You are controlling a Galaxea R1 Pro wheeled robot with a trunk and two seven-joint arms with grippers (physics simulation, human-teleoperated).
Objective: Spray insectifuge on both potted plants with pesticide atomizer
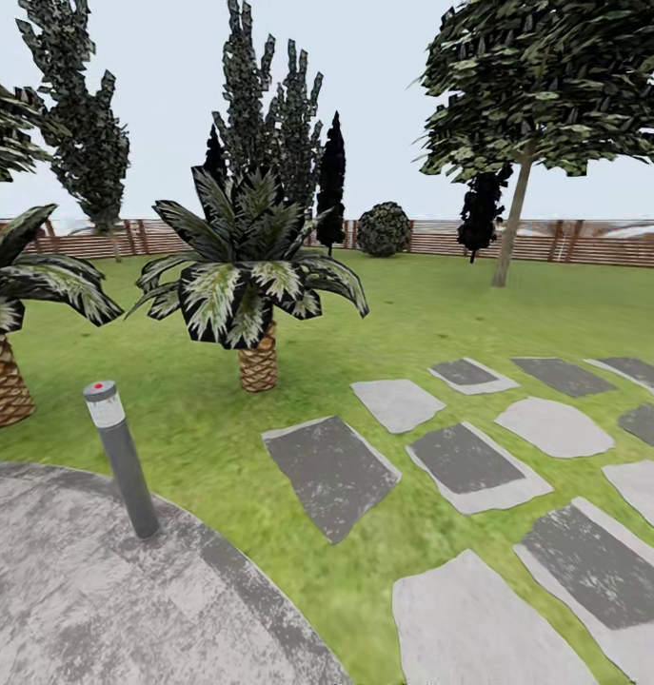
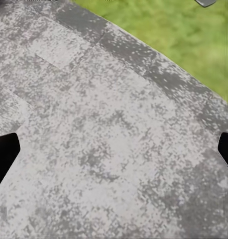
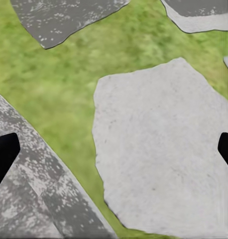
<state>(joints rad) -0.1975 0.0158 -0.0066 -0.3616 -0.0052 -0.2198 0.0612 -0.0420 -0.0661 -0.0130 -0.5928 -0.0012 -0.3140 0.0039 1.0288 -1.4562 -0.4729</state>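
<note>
Lawn, stepping stones, bollard lamp, palms

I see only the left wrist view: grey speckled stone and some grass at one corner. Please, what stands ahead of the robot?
Observer: In the head view, a grey bollard lamp with a red dot stands at the edge of the round grey stone patio.
Operator: Is there a path?
Observer: Yes, flat grey stepping stones cross the green lawn to the right.
Operator: What is under the right gripper?
Observer: The right wrist view shows a pale stepping stone, with the fingertips spread wide.
</note>
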